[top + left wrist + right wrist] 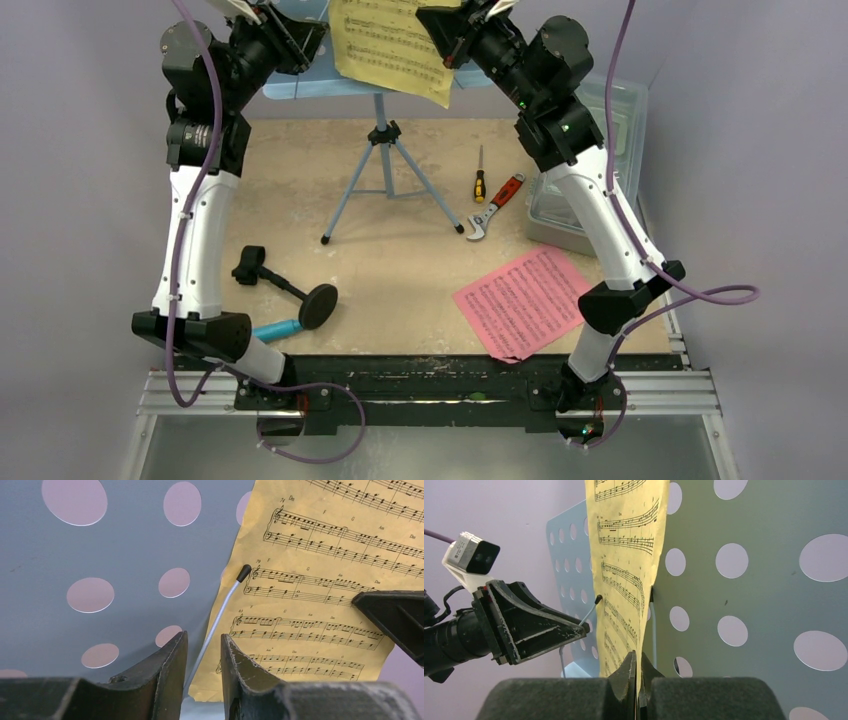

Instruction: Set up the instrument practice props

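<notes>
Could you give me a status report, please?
Right gripper shut on yellow page, at stand. Left gripper open, straddling clip wire. Pink page, mic, mic stand unplaced.

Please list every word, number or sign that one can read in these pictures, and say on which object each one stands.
"74" and "Dm": yellow music page, upper staff, left wrist view.
"79" and "F": same page, middle staff.
"83": same page, lower staff.
Other chord letters on this page: too small to be sure.
Pink music page: print too small to read.
Nothing else carries readable text.
</notes>
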### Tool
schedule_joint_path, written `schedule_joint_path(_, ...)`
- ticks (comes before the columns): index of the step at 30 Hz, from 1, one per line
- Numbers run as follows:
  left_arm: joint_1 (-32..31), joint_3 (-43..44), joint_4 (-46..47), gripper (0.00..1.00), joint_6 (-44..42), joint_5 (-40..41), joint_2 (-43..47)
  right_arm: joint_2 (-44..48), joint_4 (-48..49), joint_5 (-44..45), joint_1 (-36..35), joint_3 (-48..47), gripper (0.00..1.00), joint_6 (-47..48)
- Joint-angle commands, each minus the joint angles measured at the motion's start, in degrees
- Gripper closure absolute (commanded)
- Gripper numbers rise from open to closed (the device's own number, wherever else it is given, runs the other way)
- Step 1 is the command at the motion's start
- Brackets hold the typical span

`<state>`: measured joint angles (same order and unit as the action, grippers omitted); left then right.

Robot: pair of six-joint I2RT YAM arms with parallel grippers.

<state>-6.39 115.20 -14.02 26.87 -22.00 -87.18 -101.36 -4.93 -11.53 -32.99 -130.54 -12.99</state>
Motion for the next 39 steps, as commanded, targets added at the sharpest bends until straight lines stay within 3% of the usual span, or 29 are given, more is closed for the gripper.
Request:
schedule_joint_path(1, 0.2, 2.2, 0.7, 0.72, -0.3, -2.0, -1.0, 0.6, 2.7, -0.2, -0.2, -1.4, 1.0, 0.2)
schedule_joint_path(12, 0.2, -0.9, 5.9, 1.0, -1.1, -1.6, 1.7, -0.3, 3.9, 0.1, -1.0, -1.9, 1.0, 0.7)
schedule_joint_path(25, 0.2, -18.3, 22.4, 1.0, -4.4, 5.9, 13.7, -2.7, 7.8, -4.6, -2.0, -3.0, 1.0, 3.7)
schedule_joint_path(39, 0.2, -19.9, 23.7, 1.0, -4.6, 5.5, 14.6, -11.2, 11.2, -11.6, -6.3, -11.0, 1.0, 6.3)
